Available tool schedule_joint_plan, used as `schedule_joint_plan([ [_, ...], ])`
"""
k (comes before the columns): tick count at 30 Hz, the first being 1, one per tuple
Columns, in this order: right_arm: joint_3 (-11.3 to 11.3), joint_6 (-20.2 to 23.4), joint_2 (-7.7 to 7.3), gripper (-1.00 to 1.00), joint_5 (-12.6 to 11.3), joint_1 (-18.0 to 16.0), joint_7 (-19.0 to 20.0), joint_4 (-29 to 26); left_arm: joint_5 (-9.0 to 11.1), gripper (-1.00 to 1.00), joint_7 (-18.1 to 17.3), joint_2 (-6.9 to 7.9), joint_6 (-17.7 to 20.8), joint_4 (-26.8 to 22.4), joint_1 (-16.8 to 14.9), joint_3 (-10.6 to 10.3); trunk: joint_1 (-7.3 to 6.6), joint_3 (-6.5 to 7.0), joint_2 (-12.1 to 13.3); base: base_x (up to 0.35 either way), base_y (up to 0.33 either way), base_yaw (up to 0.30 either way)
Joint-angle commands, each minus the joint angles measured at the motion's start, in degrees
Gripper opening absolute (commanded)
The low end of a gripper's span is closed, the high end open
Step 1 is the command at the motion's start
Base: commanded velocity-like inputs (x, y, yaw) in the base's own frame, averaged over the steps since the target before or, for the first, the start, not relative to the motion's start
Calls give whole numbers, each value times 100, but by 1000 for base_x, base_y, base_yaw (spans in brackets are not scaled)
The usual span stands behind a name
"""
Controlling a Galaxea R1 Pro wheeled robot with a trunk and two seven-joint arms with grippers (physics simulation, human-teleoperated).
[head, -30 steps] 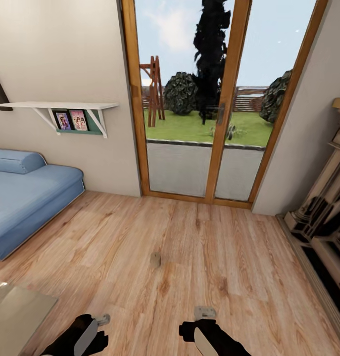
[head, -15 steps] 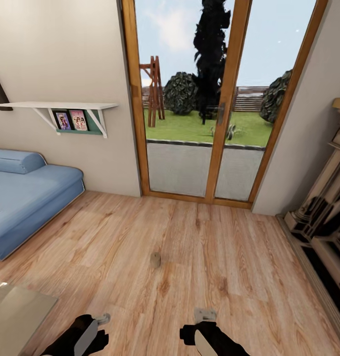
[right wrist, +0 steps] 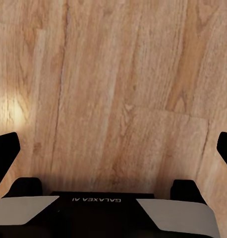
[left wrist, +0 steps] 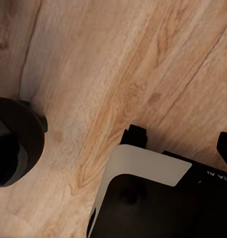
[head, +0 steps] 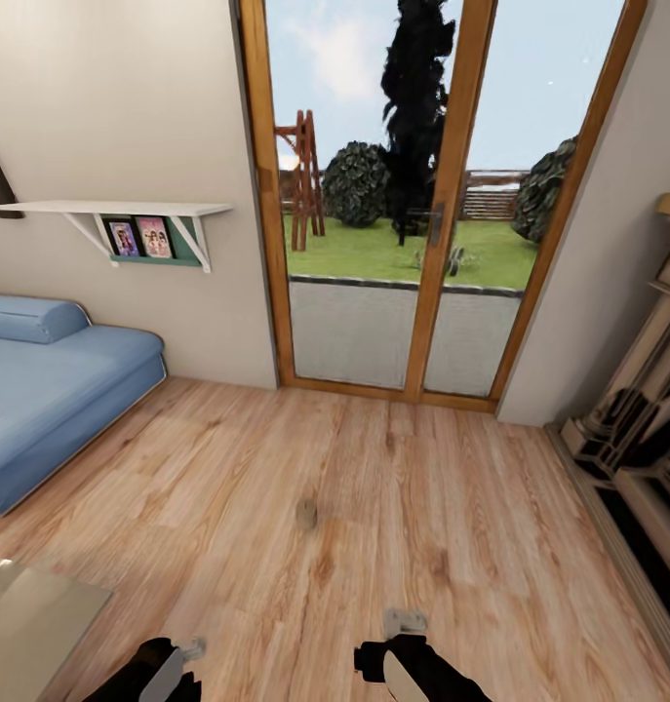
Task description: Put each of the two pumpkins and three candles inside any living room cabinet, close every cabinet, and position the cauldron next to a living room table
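While both arms hang low at the bottom edge of the head view, one candle (head: 306, 514) stands on the wood floor (head: 452, 507), well ahead of them and roughly midway between the two.

- Left claw (head: 190, 651): just a grey tip past the black wrist in the head view; cannot tell open or closed. Left wrist view shows the claw's body and black finger parts (left wrist: 225, 148) over bare planks.
- Right claw (right wrist: 113, 148): fingers spread wide at both edges of the right wrist view, nothing between them, bare floor below. In the head view it sits right of centre (head: 404, 621).
- Blue sofa (head: 52, 390) at left, white wall shelf (head: 110, 209) with photos above it.
- Glass patio door (head: 413, 195) straight ahead, wood frame.
- Ornate fireplace (head: 642, 429) along the right wall.
- Glossy bench corner (head: 32, 614) at lower left.
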Motion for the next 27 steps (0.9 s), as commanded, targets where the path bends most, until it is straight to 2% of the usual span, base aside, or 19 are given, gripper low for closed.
schedule_joint_plan([
  [1,48,20,-5,100,-55,-3,-51,-9,62,100,45,-2,11,-9,-2,-44,2,-6,-4,230,0,0],
  [12,53,4,-6,100,-3,-4,-32,-60,71,100,36,-58,-8,-10,-7,-85,2,-6,-4,308,0,0],
  [18,55,18,-29,100,1,-5,-26,-95,72,100,28,-72,10,-162,-50,-157,2,-6,-4,338,0,0],
  [27,48,18,-31,100,-49,-4,-26,-72,74,100,23,-117,30,-290,-58,-159,2,-6,-4,342,8,0],
])
